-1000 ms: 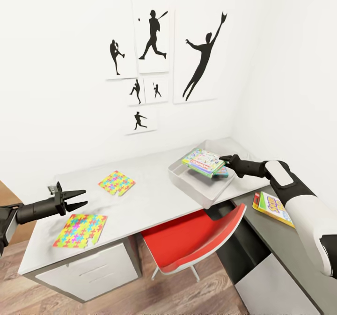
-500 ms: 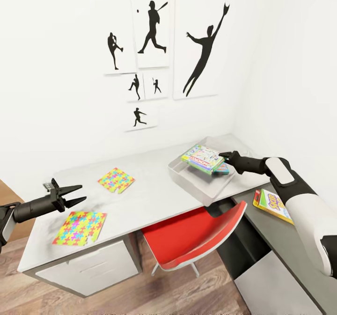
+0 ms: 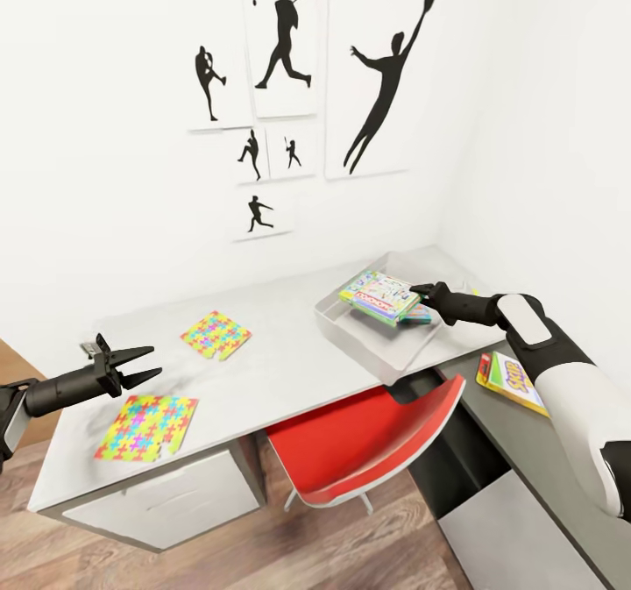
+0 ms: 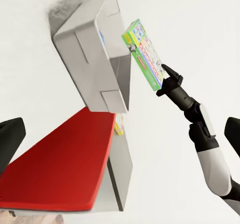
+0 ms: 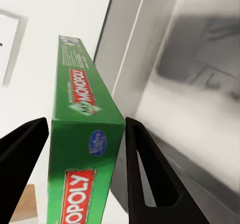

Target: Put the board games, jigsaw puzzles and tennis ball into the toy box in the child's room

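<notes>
Green-edged board game (image 3: pixel 379 295) sits between the two fingers of the right gripper (image 3: pixel 420 291), held by its right end over the toy box (image 3: pixel 355 337); in the right wrist view the green "Monopoly" edge (image 5: pixel 82 129) fills the gap w/ a black finger (image 5: pixel 146 174) on each side, but a thin sliver of gap shows by each finger, so can't tell if the jaws are truly clamped on it or just bracketing it. Game is roughly flat, slightly tilted, above the box's inside rather than resting on its floor, as the left wrist view (image 4: pixel 145 54) shows. Under it in the toy box lies a 2nd game w/ a blue edge (image 3: pixel 419 316), partly hidden. Toy box stands at the far right end of the table (image 3: pixel 272 344). Yellow-red game (image 3: pixel 512 381) lies on the dark-topped cabinet (image 3: pixel 526 450) to the right, near the right arm. Left gripper (image 3: pixel 149 361) hovers over the table's left end, jaws apart, holding nothing, w/ one jigsaw puzzle (image 3: pixel 149 427) just near of it & another (image 3: pixel 216 334) farther right. Red chair (image 3: pixel 368 441) is tucked under the table.
</notes>
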Robot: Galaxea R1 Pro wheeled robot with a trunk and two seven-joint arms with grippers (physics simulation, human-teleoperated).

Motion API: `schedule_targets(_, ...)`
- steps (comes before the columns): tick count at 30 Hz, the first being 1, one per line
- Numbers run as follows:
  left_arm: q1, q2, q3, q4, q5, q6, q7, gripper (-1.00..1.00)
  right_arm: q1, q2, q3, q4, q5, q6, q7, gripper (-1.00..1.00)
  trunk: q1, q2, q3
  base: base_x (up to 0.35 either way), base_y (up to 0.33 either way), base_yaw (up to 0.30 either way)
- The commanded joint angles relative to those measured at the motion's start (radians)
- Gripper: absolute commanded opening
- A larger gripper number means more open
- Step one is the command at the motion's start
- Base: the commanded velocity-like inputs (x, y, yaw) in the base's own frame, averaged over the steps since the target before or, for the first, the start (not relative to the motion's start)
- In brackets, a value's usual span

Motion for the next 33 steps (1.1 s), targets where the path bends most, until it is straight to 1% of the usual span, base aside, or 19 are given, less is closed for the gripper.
schedule_targets(1, -0.001, 0.000, 0.000, 0.000, -0.001, 0.011, -0.005, 1.00, -0.001, -0.001, 0.004, 0.000, 0.003, 0.001, 0.006, -1.00, 0.001, -0.002, -0.004, 0.053, 0.000, 0.000)
schedule_targets(17, -0.001, -0.001, 0.000, 0.000, -0.001, 0.010, -0.005, 1.00, 0.002, -0.002, 0.004, 0.000, 0.002, -0.006, 0.009, -1.00, 0.001, -0.002, -0.030, 0.057, 0.000, 0.000)
schedule_targets(24, -0.001, -0.001, 0.000, 0.000, 0.000, 0.010, -0.005, 1.00, 0.003, -0.002, -0.008, -0.002, 0.001, -0.007, 0.011, -1.00, 0.001, -0.002, -0.032, 0.026, 0.000, 0.000)
schedule_targets(30, -0.001, 0.000, 0.000, 0.000, -0.001, 0.010, -0.005, 1.00, 0.008, 0.000, -0.008, -0.049, 0.004, -0.008, 0.003, -1.00, 0.001, -0.002, -0.032, 0.004, 0.000, 0.000)
schedule_targets(33, -0.001, -0.001, 0.000, 0.000, -0.001, 0.010, -0.005, 1.00, 0.010, 0.003, -0.002, -0.066, 0.007, -0.014, 0.001, -1.00, 0.001, -0.002, -0.032, 0.000, 0.000, 0.000)
